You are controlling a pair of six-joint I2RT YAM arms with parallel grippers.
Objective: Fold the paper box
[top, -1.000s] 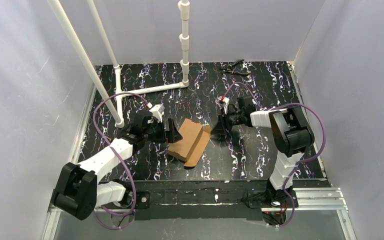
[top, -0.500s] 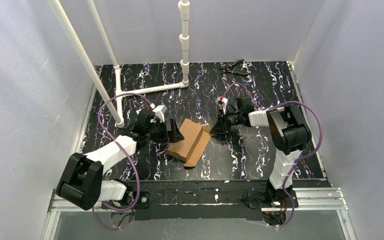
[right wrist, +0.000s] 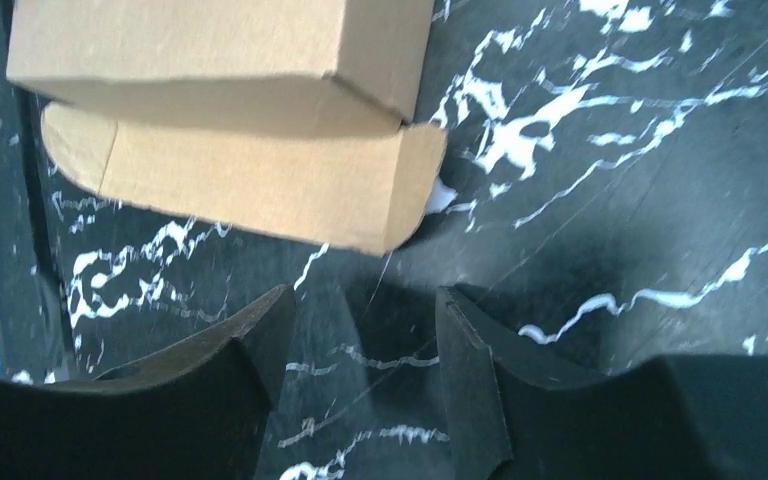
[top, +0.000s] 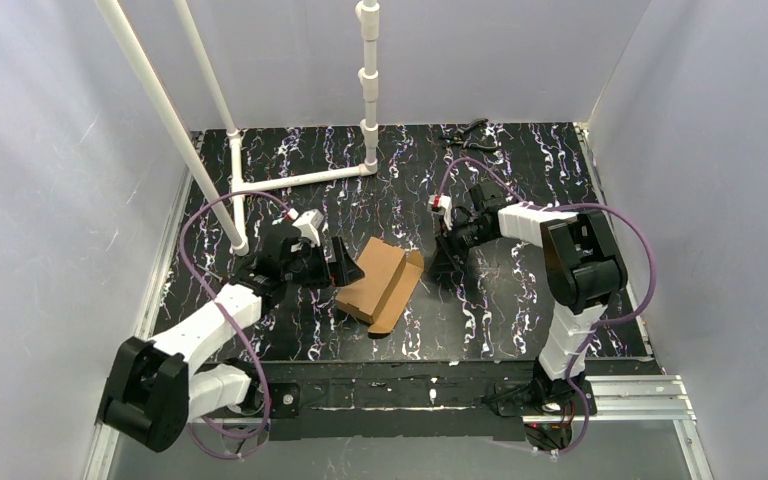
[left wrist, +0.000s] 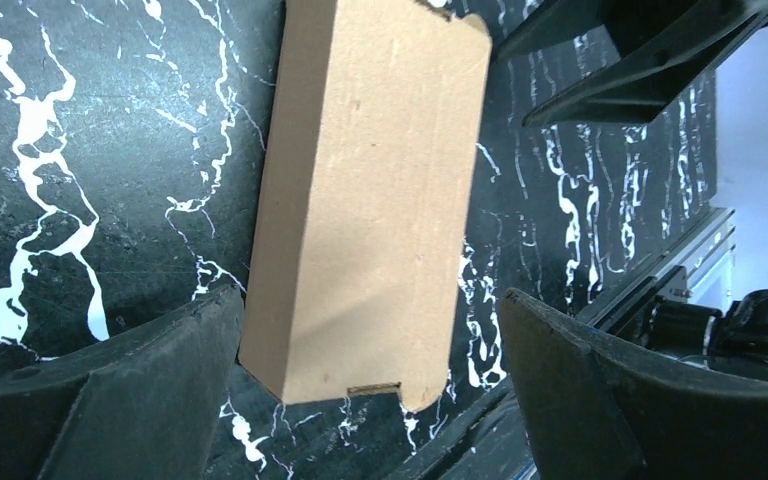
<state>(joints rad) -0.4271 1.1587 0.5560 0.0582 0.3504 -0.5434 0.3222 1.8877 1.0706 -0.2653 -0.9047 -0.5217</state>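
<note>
The paper box (top: 380,282) is plain brown cardboard, partly folded, lying on the black marbled table between my two grippers. My left gripper (top: 341,262) is open at the box's left end; in the left wrist view the box (left wrist: 365,200) lies between and just beyond the two fingers, not gripped. My right gripper (top: 444,258) is open with a narrow gap, just right of the box and apart from it. In the right wrist view the box (right wrist: 230,60) and its rounded flap (right wrist: 250,190) lie ahead of the empty fingertips (right wrist: 270,330).
A white pipe frame (top: 368,90) stands at the back and left of the table. A small dark tool (top: 468,135) lies at the back right. Grey walls close in both sides. A metal rail (top: 620,395) runs along the near edge.
My left arm has shifted a little, its gripper staying at the box's left end. My right gripper has opened wider and turned slightly. The box has not moved.
</note>
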